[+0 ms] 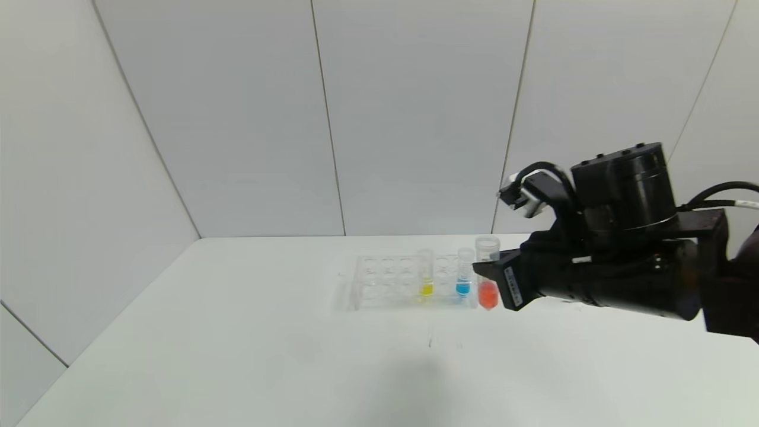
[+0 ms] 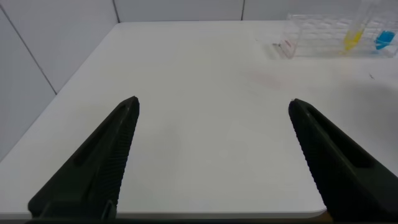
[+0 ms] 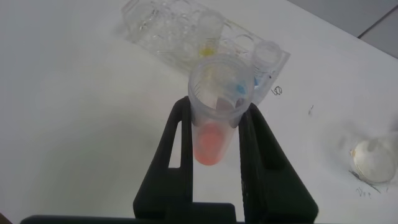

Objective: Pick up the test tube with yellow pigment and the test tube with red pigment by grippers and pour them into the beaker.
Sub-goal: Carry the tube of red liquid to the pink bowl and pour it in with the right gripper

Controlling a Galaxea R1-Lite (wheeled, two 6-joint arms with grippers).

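My right gripper (image 1: 485, 271) is shut on the test tube with red pigment (image 1: 487, 293) and holds it upright just right of the clear rack (image 1: 379, 287). In the right wrist view the tube (image 3: 214, 134) sits between the black fingers (image 3: 177, 146), above the table. The test tube with yellow pigment (image 1: 426, 276) stands in the rack, also in the left wrist view (image 2: 354, 34). A small clear round vessel (image 3: 373, 158), which may be the beaker, is off to the side; my right arm hides it in the head view. My left gripper (image 2: 212, 104) is open and empty over bare table.
A blue-bottomed tube (image 1: 463, 274) stands in the rack between the yellow tube and the held red tube. The white table (image 1: 267, 356) meets grey wall panels at the back and left. Small pen marks (image 3: 278, 91) lie near the rack.
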